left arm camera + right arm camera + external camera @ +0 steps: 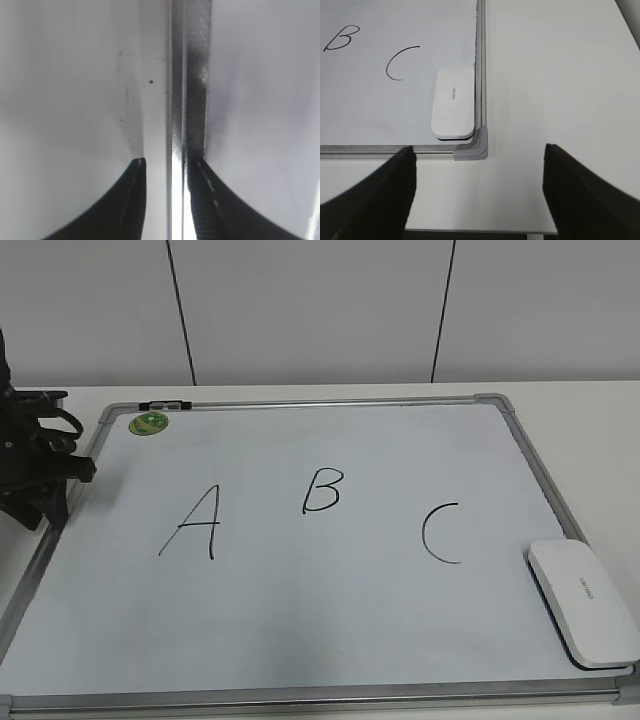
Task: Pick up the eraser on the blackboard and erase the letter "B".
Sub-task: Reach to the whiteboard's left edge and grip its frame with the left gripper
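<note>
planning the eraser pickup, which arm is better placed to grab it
Right. The eraser lies in the blackboard's right front corner, directly ahead of the open right gripper. The left gripper sits over the frame's far left edge, across the board.

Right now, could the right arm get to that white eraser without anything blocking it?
Probably yes. The right gripper is open, just off the board's corner, and the eraser lies flat ahead against the frame, with nothing on top.
</note>
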Robot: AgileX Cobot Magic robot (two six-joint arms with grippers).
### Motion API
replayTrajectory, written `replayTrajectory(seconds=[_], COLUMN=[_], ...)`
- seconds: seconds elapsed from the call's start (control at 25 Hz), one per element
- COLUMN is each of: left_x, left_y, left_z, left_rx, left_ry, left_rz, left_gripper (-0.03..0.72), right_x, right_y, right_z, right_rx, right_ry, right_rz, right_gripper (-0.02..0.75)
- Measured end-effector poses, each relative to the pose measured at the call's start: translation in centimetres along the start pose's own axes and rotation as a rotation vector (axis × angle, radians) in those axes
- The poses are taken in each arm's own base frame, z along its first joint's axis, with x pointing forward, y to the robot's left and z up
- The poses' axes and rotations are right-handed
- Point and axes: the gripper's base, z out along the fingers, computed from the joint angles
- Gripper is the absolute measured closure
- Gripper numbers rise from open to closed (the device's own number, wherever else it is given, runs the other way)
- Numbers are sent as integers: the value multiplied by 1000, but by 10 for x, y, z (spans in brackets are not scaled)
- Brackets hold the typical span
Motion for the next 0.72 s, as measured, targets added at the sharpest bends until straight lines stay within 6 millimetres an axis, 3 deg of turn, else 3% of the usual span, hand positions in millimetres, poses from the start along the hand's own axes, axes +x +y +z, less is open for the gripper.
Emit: replayTrajectory(seconds=[0.32, 0.72], left_x=[0, 0], left_y=[-2, -2], left_z=[0, 0], left_rx=[17, 17], left_ry=[3, 4], left_rz=[-16, -20], left_gripper=[656, 662], right_x=[0, 0], right_y=[0, 0], right_z=[0, 1], right_rx=[0, 0], right_ry=[0, 5], right_rz=[0, 0], right_gripper=[151, 151])
